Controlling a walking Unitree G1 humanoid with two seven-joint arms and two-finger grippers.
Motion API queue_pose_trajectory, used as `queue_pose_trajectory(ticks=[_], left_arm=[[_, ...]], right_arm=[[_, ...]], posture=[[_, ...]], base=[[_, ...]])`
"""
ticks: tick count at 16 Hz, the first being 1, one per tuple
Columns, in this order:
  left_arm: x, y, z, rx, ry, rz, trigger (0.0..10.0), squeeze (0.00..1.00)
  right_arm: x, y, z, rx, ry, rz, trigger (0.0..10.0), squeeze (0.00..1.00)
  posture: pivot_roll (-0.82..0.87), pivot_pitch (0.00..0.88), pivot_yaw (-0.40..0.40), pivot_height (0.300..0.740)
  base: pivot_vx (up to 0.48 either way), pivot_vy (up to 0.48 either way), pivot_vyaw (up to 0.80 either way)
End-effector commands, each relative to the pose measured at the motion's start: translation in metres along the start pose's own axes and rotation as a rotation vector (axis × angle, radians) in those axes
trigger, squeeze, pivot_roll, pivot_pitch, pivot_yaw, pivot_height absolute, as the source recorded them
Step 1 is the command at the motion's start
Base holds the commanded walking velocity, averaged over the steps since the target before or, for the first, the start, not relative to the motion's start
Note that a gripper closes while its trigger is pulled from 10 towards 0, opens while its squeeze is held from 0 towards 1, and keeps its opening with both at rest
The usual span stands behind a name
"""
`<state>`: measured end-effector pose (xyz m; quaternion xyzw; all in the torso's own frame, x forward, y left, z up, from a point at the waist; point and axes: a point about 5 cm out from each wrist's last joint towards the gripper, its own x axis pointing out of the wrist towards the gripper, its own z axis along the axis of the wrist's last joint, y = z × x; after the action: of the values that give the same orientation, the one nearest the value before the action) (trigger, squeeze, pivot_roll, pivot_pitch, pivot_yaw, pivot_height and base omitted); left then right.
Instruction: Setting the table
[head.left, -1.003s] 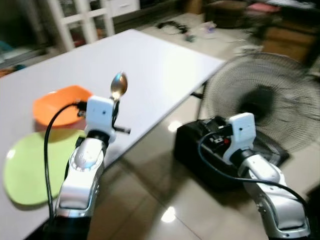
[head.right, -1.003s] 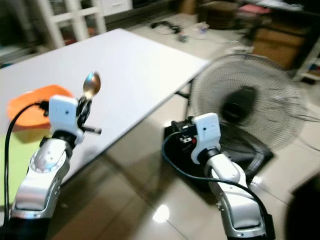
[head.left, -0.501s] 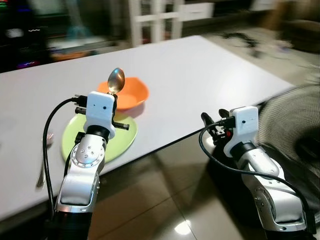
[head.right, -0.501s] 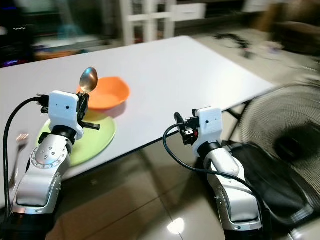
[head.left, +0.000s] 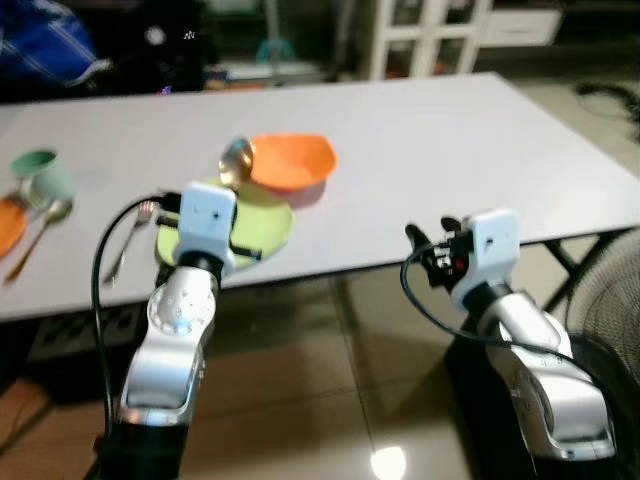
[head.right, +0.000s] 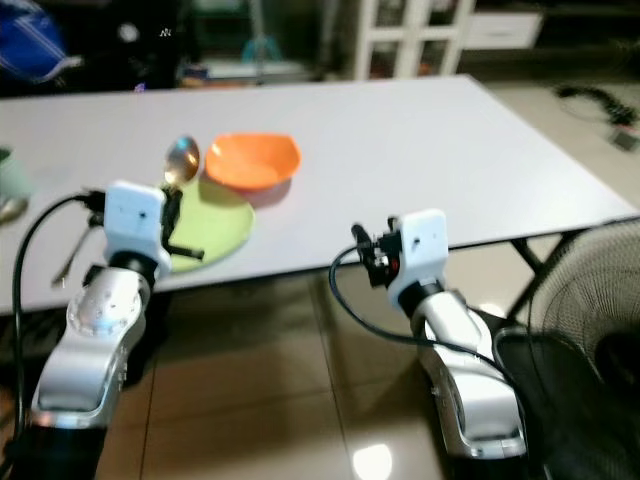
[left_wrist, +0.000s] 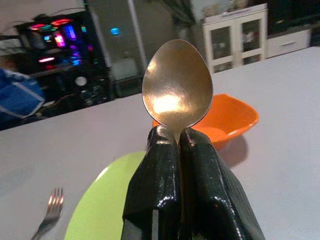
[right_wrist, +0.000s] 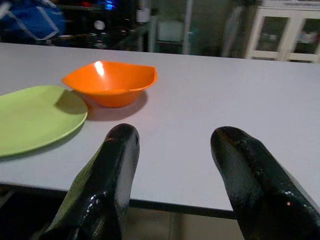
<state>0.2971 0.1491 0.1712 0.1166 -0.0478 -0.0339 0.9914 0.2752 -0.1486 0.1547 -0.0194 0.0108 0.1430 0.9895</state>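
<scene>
Stretching across the upper part of the head views, the white table (head.left: 420, 130) is the largest thing here, with glossy tiled floor (head.left: 300, 380) in front of it and a standing fan (head.right: 590, 330) at the robot's right edge. On the table near its front edge lies a lime green plate (head.left: 262, 222), and just beyond it, touching or nearly touching its far rim, sits an orange bowl (head.left: 292, 160). Further to the robot's left a fork (head.left: 128, 240) lies on the tabletop beside the plate, then a second spoon (head.left: 35, 235), a pale green cup (head.left: 45, 178) and part of an orange dish (head.left: 6, 225) at the frame edge; these are blurred. The left gripper (left_wrist: 171, 145) is raised in front of the table edge, its two black fingers pressed together on the stem of a metal spoon (left_wrist: 177, 85), which stands upright with its bowl above the fingertips, seen against the plate and the orange bowl. The right gripper (right_wrist: 172, 145) hovers short of the table's front edge, its fingers spread well apart with nothing between them, facing the orange bowl and plate across the bare tabletop
</scene>
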Motion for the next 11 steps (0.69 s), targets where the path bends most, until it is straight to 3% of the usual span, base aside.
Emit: queue_pose_trajectory(ticks=[1,4,6,11], left_arm=[[0.002,-0.007,0.002,-0.026,0.008,-0.018,10.0,0.0],[0.002,-0.008,0.0,-0.034,0.025,-0.023,10.0,0.0],[0.001,-0.009,0.001,-0.034,0.02,-0.023,10.0,0.0],[0.002,-0.011,-0.003,-0.033,0.025,-0.071,10.0,0.0]], right_arm=[[-0.002,-0.006,0.0,-0.018,0.004,-0.018,10.0,0.0],[-0.003,-0.007,0.0,-0.025,0.009,-0.034,10.0,0.0],[-0.004,-0.016,-0.005,0.029,0.031,-0.12,10.0,0.0],[-0.004,-0.012,-0.006,0.038,0.046,-0.1,10.0,0.0]], posture=[[-0.07,0.0,0.018,0.74],[-0.07,0.0,0.018,0.74],[-0.07,0.0,0.02,0.74],[-0.07,0.0,0.02,0.74]], base=[[0.0,0.0,0.8],[0.0,0.315,0.8],[0.0,0.0,0.0],[0.0,0.0,0.0]])
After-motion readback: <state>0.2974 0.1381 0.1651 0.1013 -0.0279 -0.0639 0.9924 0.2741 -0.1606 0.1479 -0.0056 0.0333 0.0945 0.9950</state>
